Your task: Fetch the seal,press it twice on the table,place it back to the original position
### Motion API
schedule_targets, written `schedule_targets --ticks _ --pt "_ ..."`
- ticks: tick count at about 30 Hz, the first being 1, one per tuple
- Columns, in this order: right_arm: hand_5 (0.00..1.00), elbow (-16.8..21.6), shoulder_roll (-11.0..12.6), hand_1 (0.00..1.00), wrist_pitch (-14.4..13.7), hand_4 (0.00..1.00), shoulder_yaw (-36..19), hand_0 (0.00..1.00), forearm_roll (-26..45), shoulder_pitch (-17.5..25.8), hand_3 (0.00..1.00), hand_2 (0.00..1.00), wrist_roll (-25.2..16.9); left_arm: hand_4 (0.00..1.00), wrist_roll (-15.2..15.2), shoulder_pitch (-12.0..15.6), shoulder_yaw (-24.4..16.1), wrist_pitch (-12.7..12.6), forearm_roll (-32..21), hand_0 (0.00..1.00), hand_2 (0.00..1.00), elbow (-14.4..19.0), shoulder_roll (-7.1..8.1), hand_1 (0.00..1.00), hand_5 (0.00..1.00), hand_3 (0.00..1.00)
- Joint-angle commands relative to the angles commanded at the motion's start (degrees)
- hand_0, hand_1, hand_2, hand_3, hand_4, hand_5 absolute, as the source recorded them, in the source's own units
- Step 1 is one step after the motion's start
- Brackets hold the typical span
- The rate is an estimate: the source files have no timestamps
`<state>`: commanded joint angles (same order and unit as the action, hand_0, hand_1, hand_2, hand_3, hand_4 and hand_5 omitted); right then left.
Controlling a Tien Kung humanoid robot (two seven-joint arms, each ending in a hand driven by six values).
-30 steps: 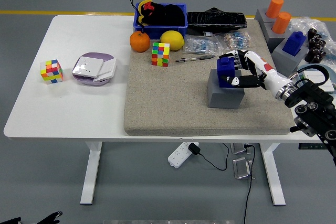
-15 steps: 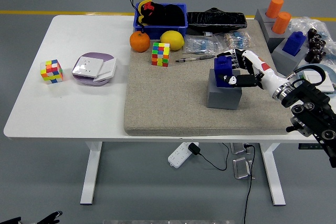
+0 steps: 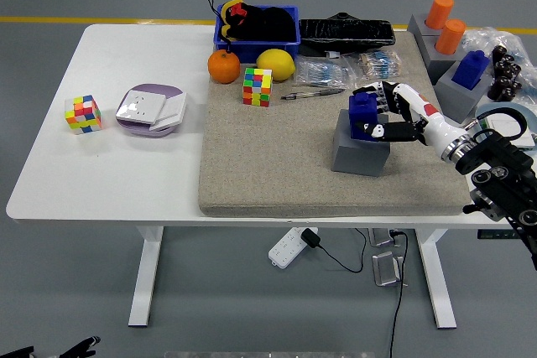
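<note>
shifted slightly right, right hand (image 3: pixel 394 115) fingers clasp the blue seal (image 3: pixel 362 115) seated in its grey holder (image 3: pixel 359 150).

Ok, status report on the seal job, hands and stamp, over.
Right hand shut on blue seal, seal seated on its grey block. Left hand barely in view. Pen lies beyond the block, mat's front left open.
</note>
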<state>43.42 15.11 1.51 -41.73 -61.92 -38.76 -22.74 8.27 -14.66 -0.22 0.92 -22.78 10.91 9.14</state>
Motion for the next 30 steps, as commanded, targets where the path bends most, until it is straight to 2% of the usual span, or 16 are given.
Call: schedule_targets --ticks 4,5,16,17,22,23,28,29,30 --pt "0.002 0.0 -0.1 0.409 0.0 0.669 -0.2 0.524 0.0 0.2 0.379 0.408 0.0 0.705 0.0 0.1 0.2 0.0 -0.2 0.814 0.768 0.0 -0.04 0.792 0.432 0.804" --pt "0.002 0.1 -0.1 0.459 0.0 0.639 -0.2 0.575 0.1 0.2 0.459 0.47 0.1 0.705 0.0 0.1 0.2 0.0 -0.3 0.814 0.767 0.0 -0.04 0.791 0.432 0.804" --pt "0.002 0.2 -0.6 0.486 -0.1 0.643 -1.3 0.618 -0.2 0.8 0.5 0.498 0.3 0.705 0.0 0.2 -0.1 0.0 0.1 0.814 0.767 0.0 -0.08 0.791 0.432 0.805" --pt "0.002 0.2 -0.6 0.548 0.0 0.717 -1.5 0.645 -0.2 0.9 0.567 0.553 0.4 0.705 0.0 0.1 -0.2 0.0 0.0 0.814 0.767 0.0 -0.09 0.792 0.432 0.804" --pt "0.002 0.2 -0.6 0.548 0.0 0.717 -1.9 0.645 -0.4 1.0 0.567 0.553 0.5 0.705 0.0 0.1 0.2 0.1 -0.3 0.814 0.767 0.0 -0.07 0.792 0.432 0.804" --pt "0.002 0.1 -0.6 0.647 0.0 0.822 -2.0 0.667 -0.4 1.0 0.62 0.614 0.5 0.705 0.0 0.1 0.2 0.1 -0.3 0.814 0.768 0.0 -0.06 0.792 0.432 0.804" --pt "0.002 0.1 -0.7 0.647 0.2 0.822 -2.5 0.667 -0.6 1.3 0.62 0.614 0.5 0.705 -0.1 0.1 0.2 0.1 -0.3 0.814 0.768 0.0 -0.02 0.792 0.432 0.804" --pt "0.002 0.1 -0.7 0.688 0.3 0.86 -2.6 0.693 -0.6 1.3 0.688 0.667 0.5 0.705 -0.1 0.1 0.1 0.1 -0.2 0.814 0.768 0.0 -0.03 0.792 0.431 0.804" --pt "0.002 0.1 -0.7 0.688 0.4 0.86 -2.6 0.693 -0.6 1.4 0.688 0.667 0.5 0.705 -0.1 0.1 0.1 0.1 -0.2 0.814 0.768 0.0 -0.04 0.792 0.431 0.804"
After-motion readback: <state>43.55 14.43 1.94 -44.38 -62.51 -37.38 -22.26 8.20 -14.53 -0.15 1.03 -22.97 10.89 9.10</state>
